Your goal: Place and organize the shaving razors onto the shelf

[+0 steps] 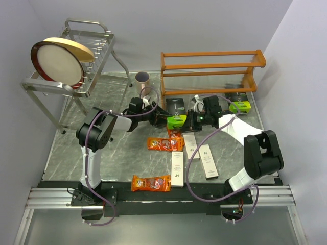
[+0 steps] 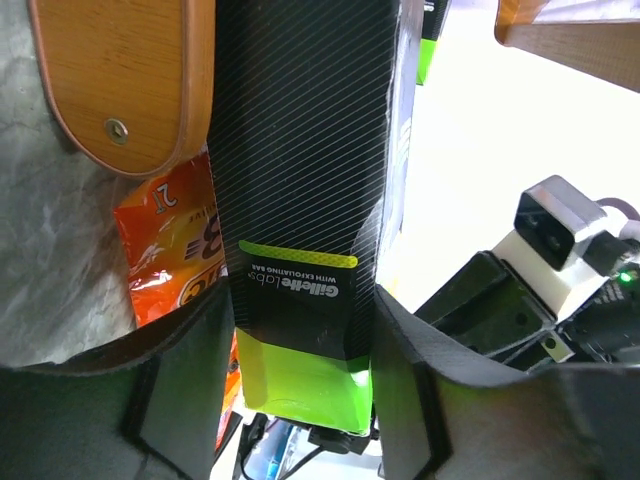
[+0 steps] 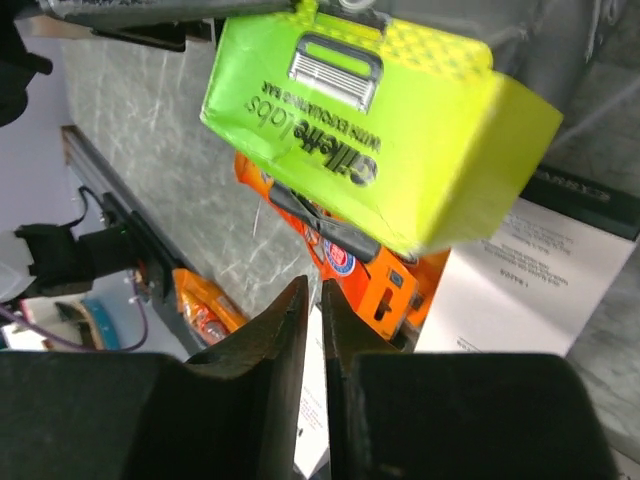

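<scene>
The left pincer point(image 2: 300, 400) was clamped on a lime-green-and-black pack point(image 2: 300, 200), one finger on each long side, near where the black met the lime. The right pincer point(image 3: 320, 320) held its fingers almost together with nothing between them, and I saw that same pack's lime end just beyond their tips. Both met in front of the shelf point(image 1: 209, 65), which stood at the back right of the table point(image 1: 66, 148). Another lime pack point(image 1: 240, 107) lay by the shelf's foot. White boxes point(image 1: 177, 168) and orange packets point(image 1: 150, 182) lay nearer the bases.
</scene>
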`<action>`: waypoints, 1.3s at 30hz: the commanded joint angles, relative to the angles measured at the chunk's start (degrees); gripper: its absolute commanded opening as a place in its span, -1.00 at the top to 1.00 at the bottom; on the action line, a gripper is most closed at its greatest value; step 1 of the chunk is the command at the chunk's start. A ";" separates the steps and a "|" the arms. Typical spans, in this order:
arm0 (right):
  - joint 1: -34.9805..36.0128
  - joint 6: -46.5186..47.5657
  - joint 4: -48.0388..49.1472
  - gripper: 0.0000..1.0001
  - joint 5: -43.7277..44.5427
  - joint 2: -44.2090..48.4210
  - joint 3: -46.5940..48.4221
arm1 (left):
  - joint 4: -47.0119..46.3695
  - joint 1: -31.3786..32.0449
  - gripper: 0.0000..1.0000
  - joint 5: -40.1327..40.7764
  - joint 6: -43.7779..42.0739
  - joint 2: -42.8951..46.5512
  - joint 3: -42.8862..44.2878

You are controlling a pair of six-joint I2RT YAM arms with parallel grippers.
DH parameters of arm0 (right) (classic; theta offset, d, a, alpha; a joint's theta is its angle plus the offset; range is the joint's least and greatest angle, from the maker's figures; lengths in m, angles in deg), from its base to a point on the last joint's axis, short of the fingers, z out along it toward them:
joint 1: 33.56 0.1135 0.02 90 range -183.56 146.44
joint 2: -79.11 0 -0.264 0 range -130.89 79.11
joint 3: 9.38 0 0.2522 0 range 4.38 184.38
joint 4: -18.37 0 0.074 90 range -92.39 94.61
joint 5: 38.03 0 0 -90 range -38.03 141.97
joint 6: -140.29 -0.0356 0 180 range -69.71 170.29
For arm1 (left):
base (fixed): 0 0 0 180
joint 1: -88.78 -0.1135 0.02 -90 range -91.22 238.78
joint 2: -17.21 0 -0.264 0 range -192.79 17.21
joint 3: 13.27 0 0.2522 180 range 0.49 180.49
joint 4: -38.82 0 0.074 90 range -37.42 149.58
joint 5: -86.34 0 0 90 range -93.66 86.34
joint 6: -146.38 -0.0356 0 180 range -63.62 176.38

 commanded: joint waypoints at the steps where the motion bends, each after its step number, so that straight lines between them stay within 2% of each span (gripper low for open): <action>1: 0.97 0.80 -0.20 0.67 7.18 -1.84 4.53 | 3.00 -1.41 -0.19 2.42 1.84 0.19 0.82; 6: 1.15 0.54 -0.38 0.70 11.15 -5.62 7.61 | 4.24 -1.77 -0.54 2.95 1.31 0.63 -0.50; 12: 1.24 0.36 -1.17 0.71 12.74 -8.35 9.81 | 6.44 -1.77 -0.73 3.65 0.08 1.68 -1.29; 20: 1.50 -0.25 0.23 0.71 14.06 -7.12 9.28 | 9.59 -2.20 -0.83 4.35 -3.61 5.55 -2.17; 39: 2.03 -0.78 0.23 0.68 13.88 -13.10 18.69 | 13.12 -5.63 -0.92 5.23 -8.79 11.97 -4.72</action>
